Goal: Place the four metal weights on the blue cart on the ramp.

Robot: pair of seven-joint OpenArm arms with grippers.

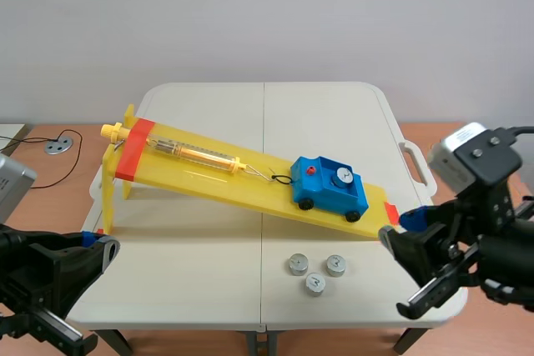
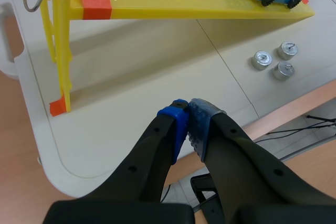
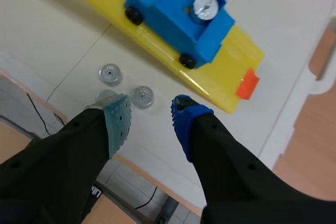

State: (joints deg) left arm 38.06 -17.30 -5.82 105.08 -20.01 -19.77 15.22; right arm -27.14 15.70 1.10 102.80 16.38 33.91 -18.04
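Bright, even light from above; soft shadow beneath ramp (image 1: pixel 200 177) on table (image 1: pixel 325 114); faint sheen on ramp.

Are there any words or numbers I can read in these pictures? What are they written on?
Only the white letters "UNI" can be read here, on a black part below the table edge.
Spring scale on the yellow ramp: any marks are too blurred to read.
Three metal weights on the table: tops too small to read.
Weight in the blue cart: nothing readable on its top.
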